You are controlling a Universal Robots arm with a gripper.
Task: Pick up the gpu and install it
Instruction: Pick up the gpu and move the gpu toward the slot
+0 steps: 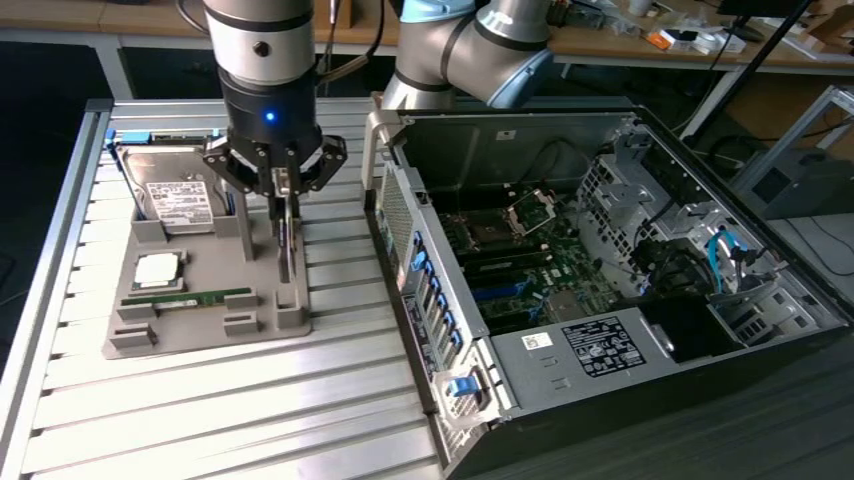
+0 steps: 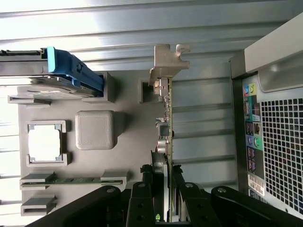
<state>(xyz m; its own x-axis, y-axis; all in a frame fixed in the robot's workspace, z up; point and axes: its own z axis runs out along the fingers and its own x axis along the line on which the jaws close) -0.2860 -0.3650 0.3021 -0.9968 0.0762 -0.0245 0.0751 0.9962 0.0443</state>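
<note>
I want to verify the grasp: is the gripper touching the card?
Touching. The wrist view shows the gripper clamped against both faces of the card, with no gap.

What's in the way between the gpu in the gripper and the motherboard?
Only the case's rear panel: it rises between the gripper, where the gpu is held on edge, and the motherboard. Above it, the way is open. Nothing visible separates the gripper from the gpu.

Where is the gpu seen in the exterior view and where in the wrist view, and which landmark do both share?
Exterior view: the gpu hangs edge-on above the grey holder, in the claw.
Wrist view: the gpu runs edge-on from the claw to its silver bracket.
Shared landmark: the green memory stick.
</note>
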